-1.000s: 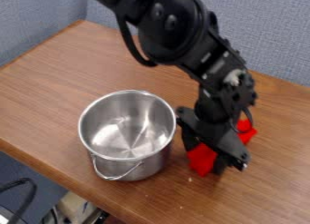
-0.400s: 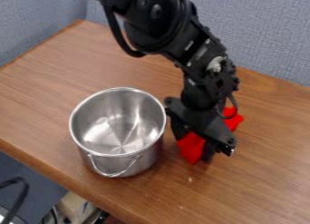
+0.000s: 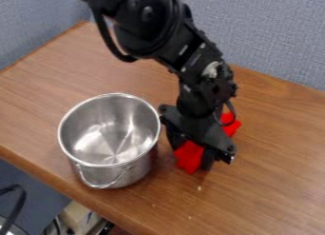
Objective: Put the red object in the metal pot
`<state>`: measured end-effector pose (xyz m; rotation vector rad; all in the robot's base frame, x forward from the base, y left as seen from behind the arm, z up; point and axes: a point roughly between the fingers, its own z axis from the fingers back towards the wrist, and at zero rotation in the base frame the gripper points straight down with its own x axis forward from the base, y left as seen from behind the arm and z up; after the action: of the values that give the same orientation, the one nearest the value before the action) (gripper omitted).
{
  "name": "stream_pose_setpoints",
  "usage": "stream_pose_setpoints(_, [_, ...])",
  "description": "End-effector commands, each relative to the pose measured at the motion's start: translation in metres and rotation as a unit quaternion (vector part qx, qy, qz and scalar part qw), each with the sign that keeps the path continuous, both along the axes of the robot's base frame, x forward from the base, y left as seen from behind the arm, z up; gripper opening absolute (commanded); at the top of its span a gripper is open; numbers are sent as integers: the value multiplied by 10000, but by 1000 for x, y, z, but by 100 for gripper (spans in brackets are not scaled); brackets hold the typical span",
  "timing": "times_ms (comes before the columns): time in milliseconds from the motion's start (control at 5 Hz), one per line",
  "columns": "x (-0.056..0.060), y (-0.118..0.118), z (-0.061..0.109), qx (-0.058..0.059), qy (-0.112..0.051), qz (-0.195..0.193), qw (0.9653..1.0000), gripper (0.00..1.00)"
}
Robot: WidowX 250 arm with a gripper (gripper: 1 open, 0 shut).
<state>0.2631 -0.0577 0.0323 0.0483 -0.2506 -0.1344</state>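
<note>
The black gripper (image 3: 200,146) has its fingers pinched tight on the red object (image 3: 191,159), which pokes out in two places: a chunky red end below the fingers, down at the wooden table (image 3: 76,72), and a smaller bit of red showing behind the wrist on the far side (image 3: 229,119). Whether the lower end rests on the table or hangs just clear of it I cannot tell from here. The gripper points steeply down, and it sits just beside the metal pot (image 3: 112,140), its black body close against the pot's right wall, perhaps touching it. The pot stands upright on the table, shiny and empty inside, its thin wire handle hanging down over the near side. The red object is outside the pot, to its right. Above the gripper, the bulky black arm (image 3: 146,25) rises up and back towards the top of the view, with a dark cable looping beside it.
</note>
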Motion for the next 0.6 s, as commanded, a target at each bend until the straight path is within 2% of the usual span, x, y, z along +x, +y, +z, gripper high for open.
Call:
stream_pose_setpoints(0, [3, 0, 11, -50, -235, -209, 9995, 0])
stream_pose_setpoints(200, [0, -3, 10, -77, -237, -494, 9985, 0])
stream_pose_setpoints(400, [4, -9, 16, -94, -242, -557, 9981, 0])
